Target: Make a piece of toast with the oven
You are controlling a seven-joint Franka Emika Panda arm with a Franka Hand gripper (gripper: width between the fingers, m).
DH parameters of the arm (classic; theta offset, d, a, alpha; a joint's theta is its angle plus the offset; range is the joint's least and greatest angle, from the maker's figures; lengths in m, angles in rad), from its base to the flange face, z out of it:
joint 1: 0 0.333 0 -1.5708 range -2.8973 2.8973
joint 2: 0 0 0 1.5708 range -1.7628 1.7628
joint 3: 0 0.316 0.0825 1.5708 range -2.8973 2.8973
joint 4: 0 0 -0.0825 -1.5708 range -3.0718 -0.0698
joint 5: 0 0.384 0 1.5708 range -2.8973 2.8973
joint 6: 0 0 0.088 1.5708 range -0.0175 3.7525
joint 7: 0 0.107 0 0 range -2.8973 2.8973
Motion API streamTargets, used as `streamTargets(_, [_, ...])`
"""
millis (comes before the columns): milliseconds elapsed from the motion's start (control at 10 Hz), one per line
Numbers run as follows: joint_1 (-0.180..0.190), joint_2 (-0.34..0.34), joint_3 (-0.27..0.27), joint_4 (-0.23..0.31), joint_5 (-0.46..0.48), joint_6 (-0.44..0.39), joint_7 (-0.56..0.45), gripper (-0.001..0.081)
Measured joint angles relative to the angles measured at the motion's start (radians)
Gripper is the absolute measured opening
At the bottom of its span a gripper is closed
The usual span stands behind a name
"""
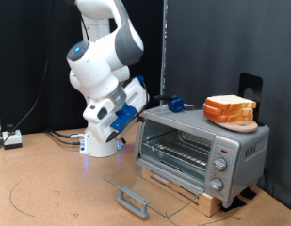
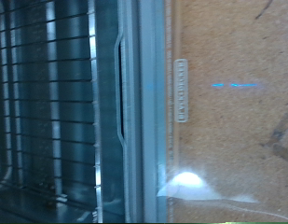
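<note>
The silver oven (image 1: 237,143) stands on a wooden board at the exterior view's right. Its glass door (image 1: 154,179) hangs open and lies flat, with the grey bar handle (image 1: 133,199) at the front. The wire rack (image 1: 178,149) inside looks bare. A thick stack of bread slices (image 1: 230,108) sits on a small board on the oven's top. No single slice shows apart from it. My gripper (image 1: 136,102) hangs just beside the oven's upper left corner; its fingers are not clear. The wrist view shows the rack (image 2: 50,112), the oven's front frame (image 2: 134,112) and the open door glass (image 2: 227,121). No fingers show there.
A blue object (image 1: 173,102) with a black handle lies on the oven's top left. A black stand (image 1: 249,87) rises behind the bread. The two knobs (image 1: 220,167) face front right. Cables and a small box (image 1: 11,139) lie on the wooden table at the left.
</note>
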Motion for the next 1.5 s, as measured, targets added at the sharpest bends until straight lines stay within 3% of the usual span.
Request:
streamTargets(200, [-0.005,-0.066,0.034,-0.009,-0.08,-0.02,0.098,0.0804])
streamTargets(300, [-0.004,-0.063,0.031,-0.009,-0.062,-0.02,0.085,0.0804])
streamTargets(500, [0.023,-0.069,0.022,-0.004,0.084,-0.043,-0.044,0.0804])
streamTargets(700, [0.066,-0.099,0.018,0.01,0.195,-0.137,-0.203,0.0804])
streamTargets(1000, [0.115,-0.155,0.02,0.031,0.207,-0.32,-0.434,0.0804])
streamTargets(1100, [0.127,-0.176,0.027,0.035,0.187,-0.371,-0.468,0.0804])
streamTargets(1300, [0.13,-0.187,0.054,0.072,0.115,-0.522,-0.371,0.0804])
streamTargets(1500, [0.132,-0.194,0.058,0.06,0.146,-0.459,-0.441,0.0804])
